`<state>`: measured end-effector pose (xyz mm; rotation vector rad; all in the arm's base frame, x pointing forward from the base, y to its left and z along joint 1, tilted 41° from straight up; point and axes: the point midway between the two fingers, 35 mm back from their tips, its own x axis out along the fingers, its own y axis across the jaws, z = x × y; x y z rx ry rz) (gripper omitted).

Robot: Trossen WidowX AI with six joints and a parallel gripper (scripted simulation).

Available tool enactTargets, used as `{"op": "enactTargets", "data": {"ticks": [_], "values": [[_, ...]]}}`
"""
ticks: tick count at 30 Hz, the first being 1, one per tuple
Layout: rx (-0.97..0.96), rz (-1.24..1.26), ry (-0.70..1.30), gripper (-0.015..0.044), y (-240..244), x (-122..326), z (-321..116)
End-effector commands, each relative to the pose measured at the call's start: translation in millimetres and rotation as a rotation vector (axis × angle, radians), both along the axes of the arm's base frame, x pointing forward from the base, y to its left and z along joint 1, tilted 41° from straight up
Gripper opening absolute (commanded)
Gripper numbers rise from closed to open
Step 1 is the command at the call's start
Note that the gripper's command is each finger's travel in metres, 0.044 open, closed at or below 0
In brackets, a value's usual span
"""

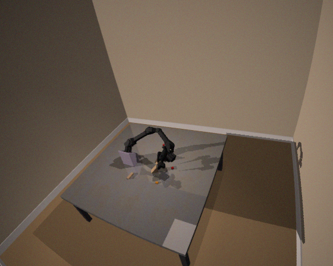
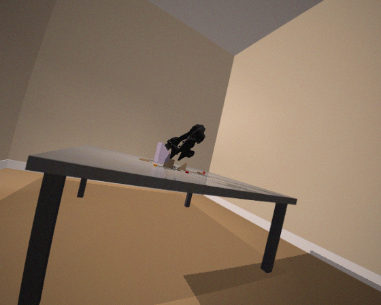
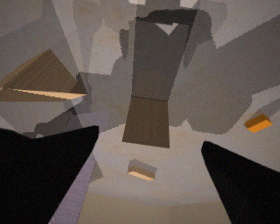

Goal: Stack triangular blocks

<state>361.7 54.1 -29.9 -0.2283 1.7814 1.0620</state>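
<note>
One triangular block (image 1: pixel 154 169) (image 2: pixel 169 163) (image 3: pixel 147 122) stands on the table (image 1: pixel 108 193) (image 2: pixel 90 160), in the middle of the wrist view and partly in shadow. The other triangular block (image 2: pixel 182 167) (image 3: pixel 46 75) stands apart from it, at the left of the wrist view with a triangular end showing; the arm mostly hides it in the top view. My gripper (image 2: pixel 175 158) (image 3: pixel 150 138) is open and empty. It hangs above the blocks, and its fingers point down on either side of the middle block in the wrist view. Small gaps to the block are hard to judge.
A purple box (image 1: pixel 128 158) (image 2: pixel 160 153) (image 3: pixel 76 195) stands near the arm's base. A small tan bar (image 1: pixel 130 176) (image 2: pixel 144 159) (image 3: pixel 141 173), an orange piece (image 1: pixel 157 182) (image 2: pixel 155 165) (image 3: pixel 258 123) and two red pieces (image 1: pixel 172 168) (image 2: pixel 187 172) lie around. A pale square (image 1: pixel 179 236) marks one table corner.
</note>
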Motion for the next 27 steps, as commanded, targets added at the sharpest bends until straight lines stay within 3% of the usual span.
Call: {"op": "enactTargets", "data": {"ticks": [1,27], "values": [[0.003,-0.006,0.001,0.0440,2.2,-2.4,-4.9],[0.003,-0.005,0.003,0.0440,14.1,-24.6,-40.5]]}}
